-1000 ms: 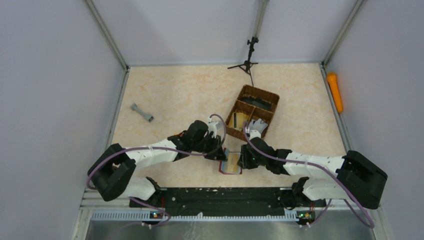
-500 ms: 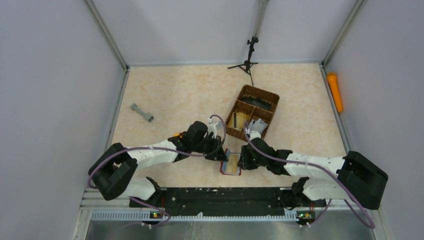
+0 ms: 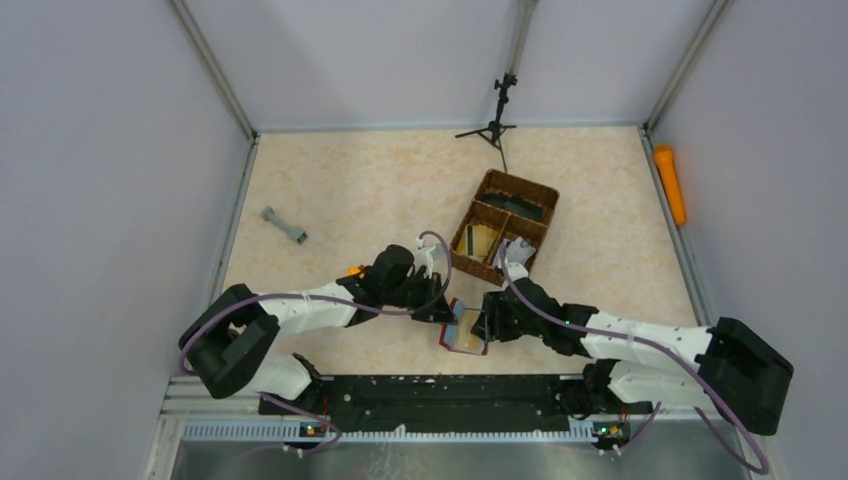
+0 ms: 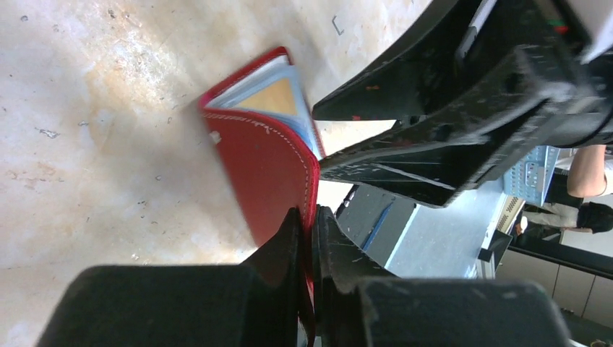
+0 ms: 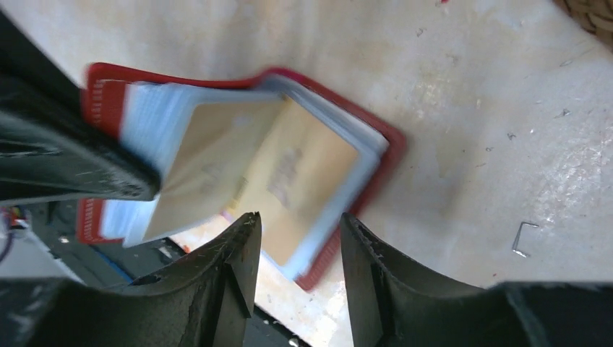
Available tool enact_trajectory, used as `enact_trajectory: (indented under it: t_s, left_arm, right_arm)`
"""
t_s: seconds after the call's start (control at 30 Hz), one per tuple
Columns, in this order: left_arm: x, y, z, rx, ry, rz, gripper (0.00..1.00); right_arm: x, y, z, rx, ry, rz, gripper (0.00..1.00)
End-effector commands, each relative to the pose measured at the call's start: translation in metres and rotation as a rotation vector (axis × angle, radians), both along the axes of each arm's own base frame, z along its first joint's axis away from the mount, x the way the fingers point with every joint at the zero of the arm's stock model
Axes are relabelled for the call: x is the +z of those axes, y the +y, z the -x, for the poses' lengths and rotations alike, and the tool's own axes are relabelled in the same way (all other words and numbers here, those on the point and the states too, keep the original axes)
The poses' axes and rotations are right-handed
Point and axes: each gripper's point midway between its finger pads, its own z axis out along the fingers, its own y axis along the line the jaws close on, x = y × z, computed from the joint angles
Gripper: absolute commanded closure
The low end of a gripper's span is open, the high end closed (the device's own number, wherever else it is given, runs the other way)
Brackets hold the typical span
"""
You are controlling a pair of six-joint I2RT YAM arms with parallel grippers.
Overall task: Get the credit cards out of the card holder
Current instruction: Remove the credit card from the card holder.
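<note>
The dark red card holder lies open near the table's front edge, between both arms. My left gripper is shut on its red cover and holds that flap up on edge. Inside, tan-gold credit cards sit in pale sleeves; one shows in the left wrist view as the tan card. My right gripper stands open, its jaws hovering over the near corner of the holder with the card's edge between them. I cannot tell whether they touch it.
A brown wicker divided basket stands just behind the grippers. A grey dumbbell-shaped piece lies at the left, an orange object along the right wall, a small black tripod at the back. A loose staple lies beside the holder.
My right gripper has opened wider and its arm has shifted slightly. My left gripper has closed tighter on the cover, and that flap stands about as before.
</note>
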Motion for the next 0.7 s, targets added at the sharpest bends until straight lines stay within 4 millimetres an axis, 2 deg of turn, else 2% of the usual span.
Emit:
enact_trajectory:
  t_s: [0.0, 0.17, 0.3, 0.37, 0.43, 0.47, 0.67]
  left_arm:
    - [0.002, -0.001, -0.006, 0.018, -0.01, 0.012, 0.98]
    - [0.007, -0.004, -0.003, 0.005, 0.008, 0.06, 1.0]
    - [0.023, -0.009, 0.0, -0.007, 0.017, 0.15, 1.0]
    - [0.028, -0.008, -0.002, 0.003, 0.011, 0.166, 1.0]
    - [0.031, -0.004, -0.005, 0.027, 0.006, 0.169, 1.0]
    - [0.033, -0.002, -0.006, 0.039, 0.004, 0.174, 1.0]
    - [0.058, 0.01, -0.011, 0.1, -0.018, 0.294, 1.0]
  right_arm:
    - [0.031, 0.007, -0.006, -0.024, -0.067, -0.125, 0.54]
    - [0.056, 0.014, -0.004, -0.019, -0.105, -0.246, 0.58]
    - [0.055, 0.018, 0.001, 0.005, -0.078, -0.266, 0.6]
    - [0.052, 0.017, 0.001, -0.006, -0.059, -0.25, 0.53]
    - [0.051, 0.016, 0.002, -0.024, -0.043, -0.256, 0.38]
    - [0.053, 0.017, 0.003, -0.028, -0.038, -0.277, 0.35]
    - [0.082, 0.022, 0.01, -0.027, -0.039, -0.487, 0.34]
